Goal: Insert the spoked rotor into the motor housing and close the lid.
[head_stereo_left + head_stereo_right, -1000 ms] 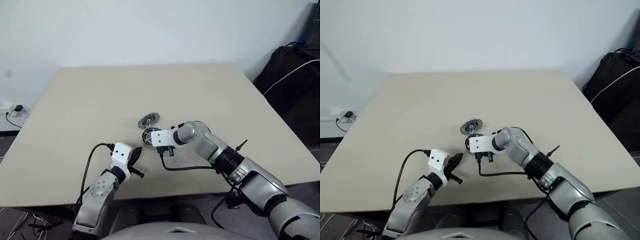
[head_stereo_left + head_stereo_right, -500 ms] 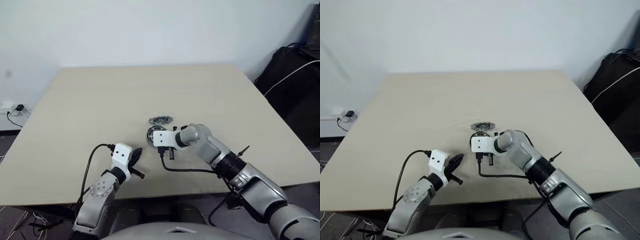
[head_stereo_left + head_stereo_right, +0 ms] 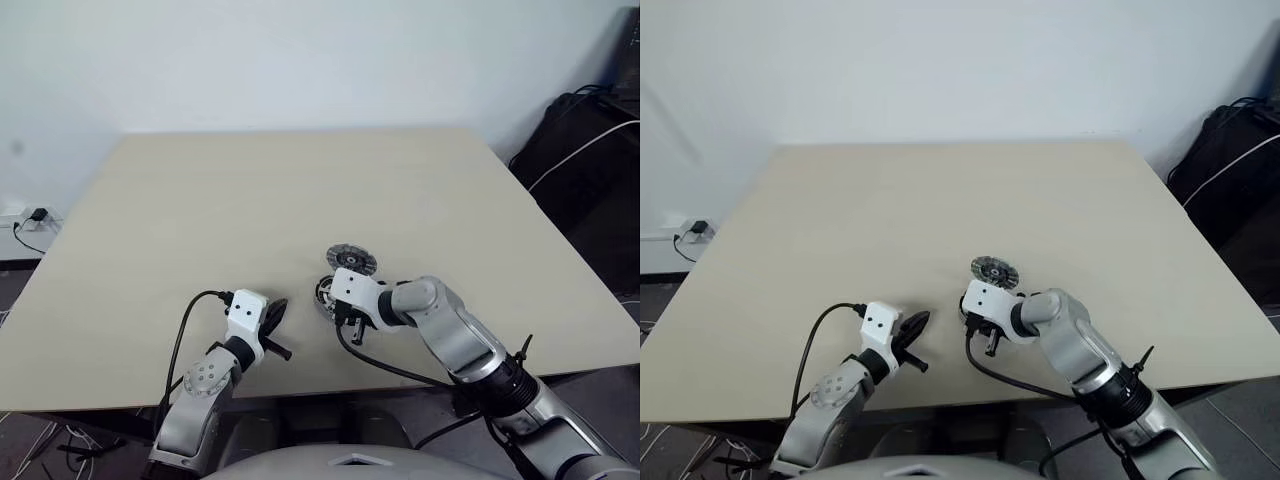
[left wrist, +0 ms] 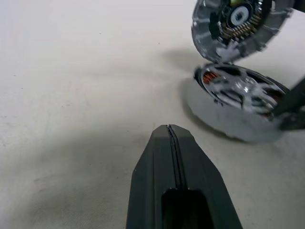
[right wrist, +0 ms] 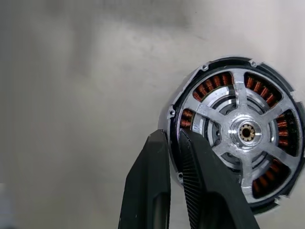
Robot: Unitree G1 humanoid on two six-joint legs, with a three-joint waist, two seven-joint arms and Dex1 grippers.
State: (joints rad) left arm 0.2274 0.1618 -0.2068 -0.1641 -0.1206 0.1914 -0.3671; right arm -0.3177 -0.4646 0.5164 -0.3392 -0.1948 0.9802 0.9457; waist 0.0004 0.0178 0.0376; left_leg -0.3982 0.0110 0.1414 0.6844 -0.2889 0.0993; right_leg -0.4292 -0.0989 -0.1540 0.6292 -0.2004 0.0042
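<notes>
Beige table (image 3: pixel 180 200): I dragged the motor housing (image 5: pixel 237 133), spoked rotor (image 5: pixel 246 132) already inside, nearer and rightward; right gripper (image 5: pixel 174 143) pinches its wall, left gripper (image 4: pixel 170 143) closed empty. Lid (image 3: pixel 352 258) next.

The pale beige bench (image 3: pixel 200 200) looks matt and smooth, like laminate. The round grey metal motor housing (image 5: pixel 174 114) has a dull cast rim around glossy copper-brown windings (image 5: pixel 209 86), and the silver spoked rotor (image 5: pixel 246 132) seated in it shines like machined metal. The black claw fingers (image 5: pixel 151 191) look like matt plastic, one ribbed on its inner face.
</notes>
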